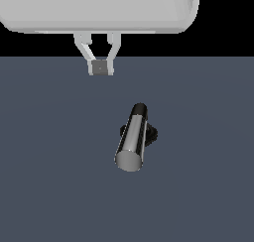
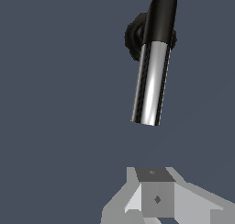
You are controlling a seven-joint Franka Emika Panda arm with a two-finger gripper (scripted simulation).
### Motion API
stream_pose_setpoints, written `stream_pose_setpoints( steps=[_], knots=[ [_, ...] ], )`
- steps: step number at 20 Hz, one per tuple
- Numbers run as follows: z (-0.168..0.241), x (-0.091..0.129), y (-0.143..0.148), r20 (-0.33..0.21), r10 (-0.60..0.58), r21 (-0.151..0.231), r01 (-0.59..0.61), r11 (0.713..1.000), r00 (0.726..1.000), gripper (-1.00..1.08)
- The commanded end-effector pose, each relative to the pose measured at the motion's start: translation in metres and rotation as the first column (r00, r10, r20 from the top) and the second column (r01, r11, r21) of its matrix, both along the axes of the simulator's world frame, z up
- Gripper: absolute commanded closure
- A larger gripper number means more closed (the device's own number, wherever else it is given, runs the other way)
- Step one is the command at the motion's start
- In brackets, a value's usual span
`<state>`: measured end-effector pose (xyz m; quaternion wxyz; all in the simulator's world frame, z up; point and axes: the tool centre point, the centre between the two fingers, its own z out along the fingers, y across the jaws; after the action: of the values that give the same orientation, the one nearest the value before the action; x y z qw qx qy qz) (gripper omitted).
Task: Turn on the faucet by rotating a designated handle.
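- Pincer (image 1: 100,67) clenched on nothing, both fingers pressed tip to tip into one small grey block, nothing caught between them.
- Fingers (image 1: 87,51) slanting inward from a wide white arm body (image 1: 99,10) that fills the upper edge of the exterior view.
- In the wrist view, same pincer (image 2: 156,191) seen as a pale grey block with a dark flat face, meeting with no gap.
- Hanging clear above the dark blue-grey desk (image 1: 44,186), touching neither faucet nor handle.
- Faucet (image 1: 150,133) well apart from the pincer, at about five o'clock from it in the exterior view, near the middle of the desk.
- Handle (image 1: 132,141), a shiny silver bar, lying across the faucet's black base, its flat round end pointing toward about seven o'clock in the exterior view.
- Black elbow (image 1: 140,108) capping the other end of the bar, the end nearer the pincer.
- In the wrist view, handle (image 2: 150,83) running almost straight, black cap (image 2: 160,16) at the far end, silver open end facing the pincer.
- Round black base (image 2: 134,37) peeking out from behind the cap on both sides.
- Clear stretch of bare desk (image 2: 55,103) between the silver end and the pincer.
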<state>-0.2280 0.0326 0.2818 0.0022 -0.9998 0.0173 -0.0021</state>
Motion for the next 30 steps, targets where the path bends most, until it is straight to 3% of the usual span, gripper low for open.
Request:
stream_pose_setpoints(
  steps=[1, 18, 30],
  knots=[
    [-0.019, 0.002, 0.002, 0.0, -0.007, 0.0, 0.007, 1.0, 1.0, 1.08],
    [-0.132, 0.021, 0.011, -0.003, -0.045, -0.002, 0.045, 0.999, 0.999, 1.08],
    [-0.172, 0.03, 0.014, -0.004, -0.058, -0.003, 0.058, 0.998, 0.998, 1.08]
  ],
)
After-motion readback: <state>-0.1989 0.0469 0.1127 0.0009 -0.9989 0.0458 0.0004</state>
